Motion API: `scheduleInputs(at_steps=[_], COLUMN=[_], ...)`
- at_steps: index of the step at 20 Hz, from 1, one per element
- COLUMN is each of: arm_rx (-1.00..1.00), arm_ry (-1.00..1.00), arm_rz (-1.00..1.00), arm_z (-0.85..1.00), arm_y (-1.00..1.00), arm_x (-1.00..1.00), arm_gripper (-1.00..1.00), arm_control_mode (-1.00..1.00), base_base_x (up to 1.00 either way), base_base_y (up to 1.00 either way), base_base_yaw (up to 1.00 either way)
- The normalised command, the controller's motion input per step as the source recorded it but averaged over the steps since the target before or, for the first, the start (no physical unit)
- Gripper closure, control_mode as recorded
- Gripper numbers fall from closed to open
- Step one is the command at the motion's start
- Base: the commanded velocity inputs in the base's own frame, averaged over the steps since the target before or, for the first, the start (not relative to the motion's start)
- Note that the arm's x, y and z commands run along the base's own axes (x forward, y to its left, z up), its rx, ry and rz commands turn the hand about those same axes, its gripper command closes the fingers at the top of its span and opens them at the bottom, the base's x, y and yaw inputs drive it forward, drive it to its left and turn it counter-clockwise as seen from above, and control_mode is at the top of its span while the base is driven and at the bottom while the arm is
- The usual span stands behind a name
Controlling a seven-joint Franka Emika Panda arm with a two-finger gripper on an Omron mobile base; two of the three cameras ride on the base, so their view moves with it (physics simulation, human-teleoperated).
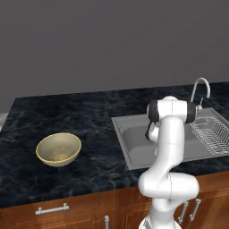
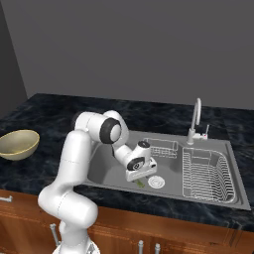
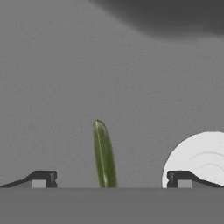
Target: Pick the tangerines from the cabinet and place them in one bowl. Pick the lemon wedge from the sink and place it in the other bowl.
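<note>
My gripper reaches down into the sink, close over its floor. Seen from the hand, the gripper is open, and the lemon wedge, a thin green-yellow sliver, lies on the basin floor between the two fingertips, touching neither. From the right base camera the lemon wedge peeks out just below the hand. The tan-yellow bowl sits on the dark counter left of the sink, and the bowl also appears at the left edge of the right base view. The tangerines, the cabinet and the red bowl are out of view.
A white round drain lies just right of the wedge, and the drain is beside the right fingertip. A wire dish rack fills the sink's right half. The curved faucet rises behind it. Lower cabinets with silver handles front the counter.
</note>
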Motion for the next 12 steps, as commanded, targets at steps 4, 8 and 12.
scheduleInputs(at_steps=[4, 8, 12], arm_rx=[0.0, 0.0, 0.0], arm_ry=[0.05, 0.05, 0.05], arm_rz=[0.0, 0.0, 0.0], arm_z=[-0.07, -0.07, -0.1], arm_y=[0.0, 0.0, 0.0], arm_x=[0.0, 0.0, 0.0], arm_gripper=[-1.0, -1.0, -1.0], arm_control_mode=[-1.0, -1.0, -1.0], base_base_x=[0.0, 0.0, 0.0], base_base_y=[0.0, 0.0, 0.0], base_base_yaw=[0.0, 0.0, 0.0])
